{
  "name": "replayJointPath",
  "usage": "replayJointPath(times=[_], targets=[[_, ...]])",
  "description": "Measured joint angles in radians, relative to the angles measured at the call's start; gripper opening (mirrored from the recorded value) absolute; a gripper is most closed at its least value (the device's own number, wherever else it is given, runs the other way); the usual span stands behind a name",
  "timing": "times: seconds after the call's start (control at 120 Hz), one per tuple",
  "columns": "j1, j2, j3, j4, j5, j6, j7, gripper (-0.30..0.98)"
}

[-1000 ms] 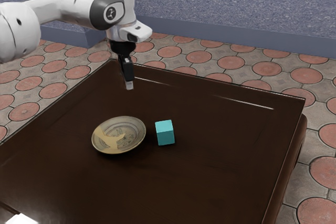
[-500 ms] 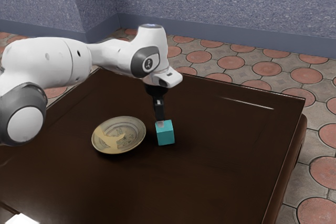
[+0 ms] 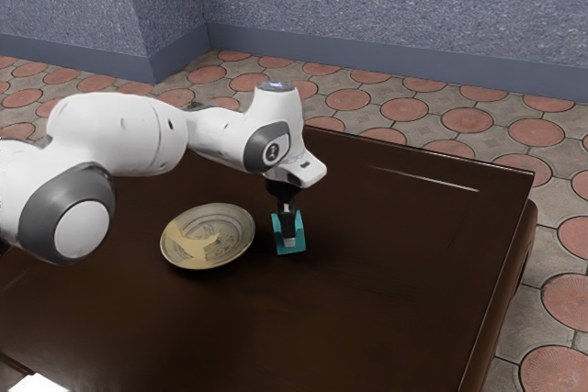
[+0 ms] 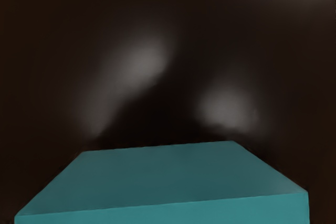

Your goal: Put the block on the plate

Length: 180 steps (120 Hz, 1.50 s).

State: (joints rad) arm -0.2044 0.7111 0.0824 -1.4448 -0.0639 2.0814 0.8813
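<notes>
A black tool (image 3: 289, 238) at the flat-faced teal cube (image 3: 300, 238) (pinching or spread, I can't tell), near a round, patterned plate (image 3: 208, 237).

The white arm (image 3: 119, 135) stretched in from the exterior view's left, its wrist (image 3: 274, 140) bent over, and the black hand (image 3: 289, 238) pointed down beneath it.

No readable text, round emblem (image 3: 273, 151) on the arm (image 3: 119, 133), too small to read
</notes>
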Motion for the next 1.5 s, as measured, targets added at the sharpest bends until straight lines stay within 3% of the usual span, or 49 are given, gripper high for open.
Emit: replayJointPath(times=[0.1, 0.208, 0.508, 0.6, 0.75, 0.875, 1.167, 1.5], targets=[[0.0, 0.014, 0.0, -0.001, -0.005, 0.011, 0.004, 0.68], [-0.001, 0.016, 0.0, -0.001, -0.003, 0.019, 0.008, 0.46], [-0.004, -0.039, 0.003, -0.002, 0.011, 0.023, 0.014, 0.37], [0.002, -0.112, 0.003, -0.037, 0.013, 0.011, 0.014, 0.37], [0.039, -0.294, 0.02, -0.24, 0.014, -0.005, 0.013, 0.37], [0.083, -0.371, 0.036, -0.353, 0.028, -0.011, 0.013, 0.37], [0.138, -0.27, 0.061, -0.362, 0.071, 0.023, 0.017, 0.38], [0.135, -0.318, 0.061, -0.361, 0.057, 0.033, 0.022, 0.6]])
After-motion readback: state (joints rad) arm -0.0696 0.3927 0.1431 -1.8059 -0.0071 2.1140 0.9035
